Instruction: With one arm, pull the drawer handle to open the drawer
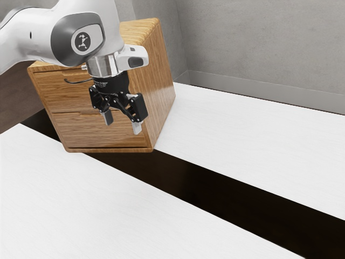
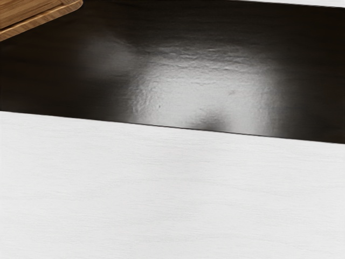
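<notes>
Exterior view, left to right. The arm (image 1: 32, 32) enters at the upper left and bends down in front of the wooden cabinet (image 1: 159, 81). The cabinet stands at the far end of the dark strip (image 1: 226, 199), its base edge close beside the near white tabletop panel (image 1: 81, 205).

The upper drawer (image 1: 56, 97) looks flush with the cabinet face. Its handle (image 1: 75, 82), a thin dark bow, sits high on that front.

The gripper (image 1: 123, 124) hangs before the cabinet face, below the handle and toward the exterior view's right of it. Its fingers are spread wide, pointing down, with nothing between them and no contact with the handle.

Right of the cabinet the dark strip runs diagonally between two white panels. The far panel (image 1: 259, 135) gives open room up to the grey wall (image 1: 259, 38) and its skirting.

Wrist view. It shows a corner of the cabinet base (image 2: 32, 13) from close by. The dark strip (image 2: 215, 70) appears glossy with a pale reflection, which the exterior view does not reveal. The white panel (image 2: 161, 205) lies beside the strip.
</notes>
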Tool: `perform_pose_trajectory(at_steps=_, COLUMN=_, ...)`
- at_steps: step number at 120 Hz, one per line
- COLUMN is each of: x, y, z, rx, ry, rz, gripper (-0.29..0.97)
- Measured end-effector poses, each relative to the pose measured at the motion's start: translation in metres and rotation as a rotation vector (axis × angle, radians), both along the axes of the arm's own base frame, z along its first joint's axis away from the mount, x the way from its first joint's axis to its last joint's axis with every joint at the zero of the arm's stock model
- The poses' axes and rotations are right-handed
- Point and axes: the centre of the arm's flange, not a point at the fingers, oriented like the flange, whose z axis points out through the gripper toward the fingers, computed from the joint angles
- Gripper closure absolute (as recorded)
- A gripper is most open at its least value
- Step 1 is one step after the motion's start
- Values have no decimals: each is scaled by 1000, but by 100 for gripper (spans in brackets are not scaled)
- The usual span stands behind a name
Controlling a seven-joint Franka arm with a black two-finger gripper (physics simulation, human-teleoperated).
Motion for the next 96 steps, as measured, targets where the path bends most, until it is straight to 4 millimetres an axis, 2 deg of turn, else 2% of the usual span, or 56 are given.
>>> perform_pose_trajectory(at_steps=22, x=-3, y=11, z=2, rx=-32, ry=-6, rz=24, gripper=0)
perform_pose_trajectory(at_steps=25, x=-10, y=16, z=13, rx=-41, ry=-25, rz=33, gripper=0)
perform_pose_trajectory(at_steps=31, x=-39, y=23, z=59, rx=-53, ry=-108, rz=57, gripper=0)
perform_pose_trajectory(at_steps=38, x=-69, y=31, z=95, rx=-62, ry=-178, rz=129, gripper=0)
perform_pose_trajectory(at_steps=43, x=-76, y=32, z=102, rx=-71, ry=-191, rz=197, gripper=0)
perform_pose_trajectory(at_steps=50, x=-74, y=30, z=98, rx=-81, ry=-184, rz=306, gripper=0)
perform_pose_trajectory(at_steps=55, x=-70, y=36, z=92, rx=-85, ry=-179, rz=403, gripper=0)
perform_pose_trajectory(at_steps=60, x=-70, y=52, z=89, rx=-88, ry=-178, rz=517, gripper=0)
perform_pose_trajectory(at_steps=66, x=-76, y=82, z=86, rx=-88, ry=-179, rz=668, gripper=0)
perform_pose_trajectory(at_steps=75, x=-94, y=132, z=87, rx=-88, ry=-186, rz=894, gripper=0)
perform_pose_trajectory(at_steps=81, x=-106, y=157, z=87, rx=-89, ry=-191, rz=1022, gripper=0)
perform_pose_trajectory(at_steps=88, x=-115, y=176, z=89, rx=-85, ry=-202, rz=1145, gripper=0)
perform_pose_trajectory(at_steps=96, x=-117, y=184, z=89, rx=-91, ry=-216, rz=1244, gripper=0)
